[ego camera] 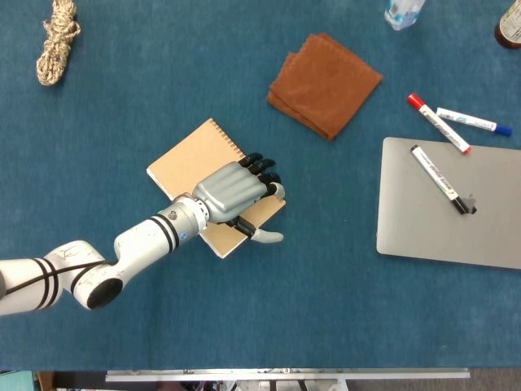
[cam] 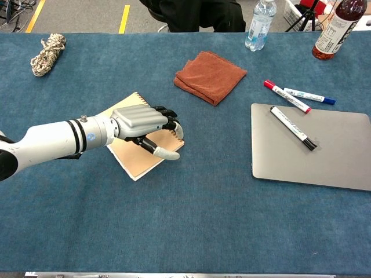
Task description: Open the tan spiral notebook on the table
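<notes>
The tan spiral notebook (ego camera: 187,160) lies closed and flat on the blue table, turned at an angle, with its wire spiral along the far right edge. My left hand (ego camera: 236,189) rests palm down over its right end. Its black fingertips (ego camera: 262,169) curl down at the spiral edge near the right corner, and the thumb (ego camera: 269,237) sticks out past the notebook's near edge. In the chest view the same left hand (cam: 142,119) covers the right part of the notebook (cam: 131,160). Nothing is lifted off the cover. My right hand shows in neither view.
A folded brown cloth (ego camera: 324,73) lies behind the notebook to the right. A grey closed laptop (ego camera: 456,228) with a black marker (ego camera: 440,179) on it sits at the right, with red and blue markers (ego camera: 438,123) behind it. A rope coil (ego camera: 57,41) is at the far left, and bottles (cam: 259,24) at the back.
</notes>
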Motion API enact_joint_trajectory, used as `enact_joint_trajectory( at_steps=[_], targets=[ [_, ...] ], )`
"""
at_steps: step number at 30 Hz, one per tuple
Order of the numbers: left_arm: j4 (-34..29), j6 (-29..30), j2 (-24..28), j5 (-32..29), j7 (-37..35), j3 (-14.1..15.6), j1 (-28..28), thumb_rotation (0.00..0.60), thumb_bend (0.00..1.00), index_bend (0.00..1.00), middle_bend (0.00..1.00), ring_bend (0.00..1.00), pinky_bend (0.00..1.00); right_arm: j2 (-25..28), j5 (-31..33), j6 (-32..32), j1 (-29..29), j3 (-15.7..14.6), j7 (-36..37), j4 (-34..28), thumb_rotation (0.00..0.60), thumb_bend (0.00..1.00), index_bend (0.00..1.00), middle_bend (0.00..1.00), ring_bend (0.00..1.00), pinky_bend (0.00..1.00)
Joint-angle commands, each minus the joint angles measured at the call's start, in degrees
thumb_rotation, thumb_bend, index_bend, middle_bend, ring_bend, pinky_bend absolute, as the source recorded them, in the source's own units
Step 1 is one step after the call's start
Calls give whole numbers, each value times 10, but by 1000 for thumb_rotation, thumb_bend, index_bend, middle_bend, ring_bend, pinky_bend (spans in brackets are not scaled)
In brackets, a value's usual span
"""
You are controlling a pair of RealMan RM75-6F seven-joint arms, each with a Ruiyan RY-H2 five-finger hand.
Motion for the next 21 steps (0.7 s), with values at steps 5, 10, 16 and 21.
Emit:
enact_joint_trajectory(
  at_steps=[5,10,16,21],
  targets=[
    [-11,11,15,13,-1,15,8,0,95,257,218,0,0,1,-2,3,-2,-1,-3,-3,600,131,326,370,206,274],
    [-25,28,38,37,-10,31,18,0,95,266,236,0,0,1,-5,5,-3,-1,-6,-6,600,131,326,370,206,274],
    [-36,45,70,68,-27,57,33,0,95,267,240,0,0,2,-9,8,-4,0,-9,-12,600,131,326,370,205,274],
    [-45,64,99,96,-54,81,49,0,95,267,242,0,0,3,-13,11,-4,-1,-12,-15,600,130,326,370,206,274]
  ],
)
